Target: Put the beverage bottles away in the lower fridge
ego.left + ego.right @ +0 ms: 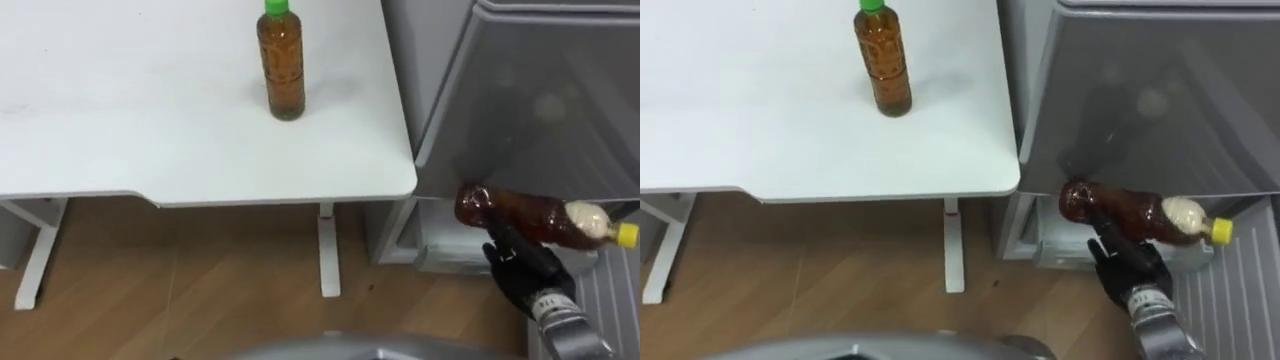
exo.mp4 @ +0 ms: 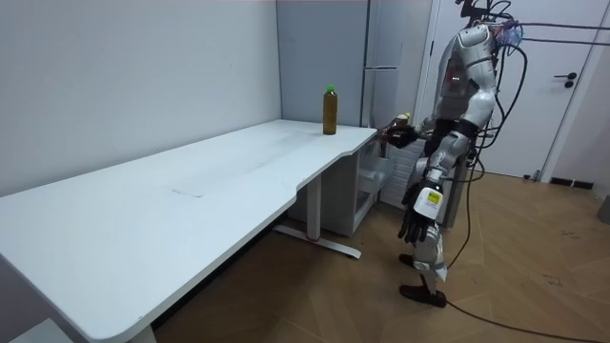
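A brown drink bottle with a yellow cap lies on its side in my right hand, which is shut on it from below. The bottle hovers in front of the open lower fridge compartment, cap pointing right. A second brown drink bottle with a green cap stands upright on the white table, near its right end. In the room view I stand beside the table's end facing the fridge, and my left hand hangs by my side with relaxed fingers.
The grey upper fridge door rises shut above the held bottle. The lower door's ribbed inner face stands open at the far right. The table's right edge sits close to the fridge, with its white leg on the wooden floor.
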You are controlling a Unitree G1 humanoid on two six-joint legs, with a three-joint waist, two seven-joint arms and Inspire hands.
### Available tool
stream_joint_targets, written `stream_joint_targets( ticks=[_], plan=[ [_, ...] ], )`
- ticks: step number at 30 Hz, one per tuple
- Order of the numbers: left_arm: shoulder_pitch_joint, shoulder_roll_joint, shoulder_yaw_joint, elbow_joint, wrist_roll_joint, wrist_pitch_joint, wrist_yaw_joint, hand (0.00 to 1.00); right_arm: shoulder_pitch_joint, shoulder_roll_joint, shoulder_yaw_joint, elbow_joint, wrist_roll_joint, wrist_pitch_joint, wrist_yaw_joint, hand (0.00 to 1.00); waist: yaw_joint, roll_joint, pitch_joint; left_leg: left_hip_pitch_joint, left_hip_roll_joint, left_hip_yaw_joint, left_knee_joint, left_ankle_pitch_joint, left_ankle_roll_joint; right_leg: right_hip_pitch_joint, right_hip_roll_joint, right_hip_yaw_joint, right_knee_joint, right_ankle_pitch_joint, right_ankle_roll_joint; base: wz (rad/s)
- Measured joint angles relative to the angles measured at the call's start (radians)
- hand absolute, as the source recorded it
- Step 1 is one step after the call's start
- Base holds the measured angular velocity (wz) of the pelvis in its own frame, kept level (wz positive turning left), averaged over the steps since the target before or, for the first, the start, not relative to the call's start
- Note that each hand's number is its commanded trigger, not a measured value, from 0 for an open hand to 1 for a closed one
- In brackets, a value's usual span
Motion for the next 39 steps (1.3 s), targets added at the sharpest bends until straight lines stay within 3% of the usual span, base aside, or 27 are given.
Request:
stream_joint_targets(
  ticks=[4, 8, 12, 14, 19, 23, 30, 39],
  plan=[
    [-0.102, 0.008, -0.031, 0.068, -0.001, 0.009, -0.054, 0.0, -0.148, 0.0, 0.031, 0.172, 0.075, -0.009, -0.028, 1.0, -0.002, -0.016, 0.0155, -0.124, -0.016, 0.003, 0.063, 0.003, 0.008, -0.142, -0.024, 0.004, 0.093, -0.017, -0.002, 0.02],
    [-0.191, 0.009, -0.081, 0.124, 0.0, 0.007, -0.118, 0.0, -0.299, 0.002, 0.046, 0.332, 0.142, -0.031, -0.051, 1.0, 0.006, -0.022, 0.026, -0.284, -0.02, 0.003, 0.163, -0.001, 0.014, -0.295, -0.042, 0.002, 0.177, -0.019, -0.006, 0.08],
    [-0.244, 0.007, -0.109, 0.177, -0.001, 0.008, -0.147, 0.0, -0.416, 0.003, 0.047, 0.415, 0.153, -0.054, -0.068, 1.0, 0.007, -0.027, 0.0297, -0.402, -0.022, 0.0, 0.247, -0.006, 0.018, -0.405, -0.054, 0.001, 0.238, -0.021, -0.01, 0.08],
    [-0.289, 0.008, -0.108, 0.229, 0.001, 0.006, -0.152, 0.0, -0.471, -0.007, 0.046, 0.47, 0.188, -0.056, -0.069, 1.0, 0.029, -0.028, 0.0313, -0.472, -0.02, -0.001, 0.301, -0.024, 0.02, -0.469, -0.057, 0.0, 0.283, -0.03, -0.015, 0.05],
    [-0.328, 0.014, -0.109, 0.242, 0.047, 0.007, -0.151, 0.0, -0.528, -0.045, 0.046, 0.534, 0.179, -0.06, -0.071, 1.0, 0.058, -0.031, 0.0355, -0.596, -0.024, -0.001, 0.386, -0.033, 0.024, -0.587, -0.071, 0.001, 0.359, -0.038, -0.017, 0.07],
    [-0.368, 0.025, -0.14, 0.24, 0.045, 0.008, -0.139, 0.0, -0.56, -0.066, 0.062, 0.569, 0.186, -0.059, -0.076, 1.0, 0.06, -0.044, 0.0435, -0.685, -0.033, -0.004, 0.414, -0.023, 0.028, -0.676, -0.089, -0.005, 0.395, -0.036, -0.02, 0.12],
    [-0.408, 0.035, -0.18, 0.223, 0.045, 0.006, -0.112, 0.0, -0.606, -0.094, 0.067, 0.571, 0.187, -0.041, -0.124, 1.0, 0.065, -0.05, 0.0466, -0.811, -0.034, -0.011, 0.47, -0.022, 0.03, -0.793, -0.094, -0.009, 0.435, -0.031, -0.025, 0.03],
    [-0.428, 0.097, -0.285, 0.199, 0.036, 0.0, -0.083, 0.0, -0.724, -0.136, 0.142, 0.576, 0.193, -0.035, -0.146, 1.0, 0.059, -0.074, 0.056, -0.869, -0.031, -0.004, 0.483, -0.023, 0.032, -0.851, -0.091, -0.004, 0.449, -0.03, -0.025, 0.0]
  ],
)
